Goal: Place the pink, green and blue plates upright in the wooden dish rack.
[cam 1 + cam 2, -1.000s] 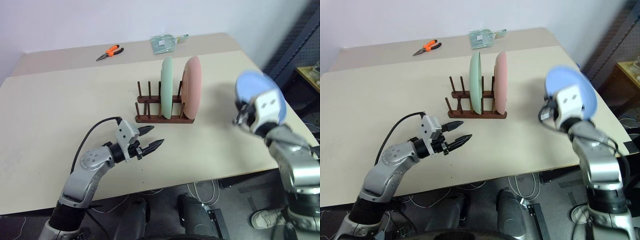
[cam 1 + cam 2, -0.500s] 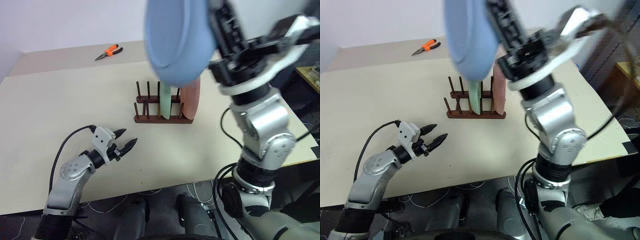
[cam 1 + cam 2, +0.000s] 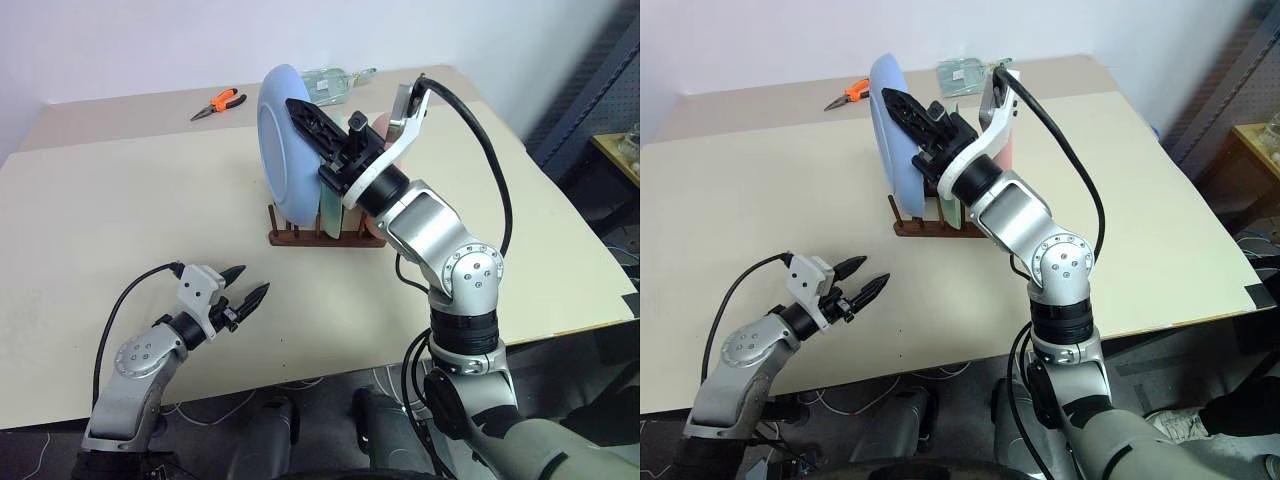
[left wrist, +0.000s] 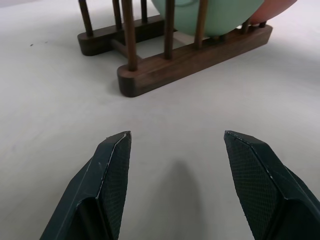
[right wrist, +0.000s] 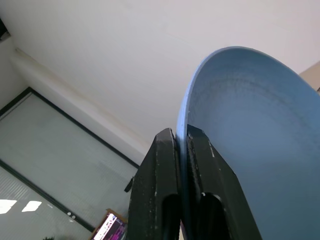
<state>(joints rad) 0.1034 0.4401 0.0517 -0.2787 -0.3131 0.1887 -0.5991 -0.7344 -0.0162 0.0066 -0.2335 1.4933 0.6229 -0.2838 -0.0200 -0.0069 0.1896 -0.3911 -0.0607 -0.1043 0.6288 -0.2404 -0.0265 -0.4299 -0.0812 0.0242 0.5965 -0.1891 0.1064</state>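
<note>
The right fingers (image 3: 312,125) pinch the blue plate (image 3: 285,150) on edge, above the wooden dish rack's (image 3: 300,228) free pegs, beside the green plate (image 3: 331,213). The left fingers (image 3: 245,287) hang wide, empty.

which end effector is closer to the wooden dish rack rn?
Right. The right end effector hangs above the wooden dish rack, pinching the blue plate over its empty pegs. The left end effector sits open, low over the table, short of the rack.

Two plates (image 3: 330,212) stand in the rack (image 4: 165,67) mid-table; pliers (image 3: 219,103) lie behind it, leftward; a packet (image 3: 962,75) behind.
</note>
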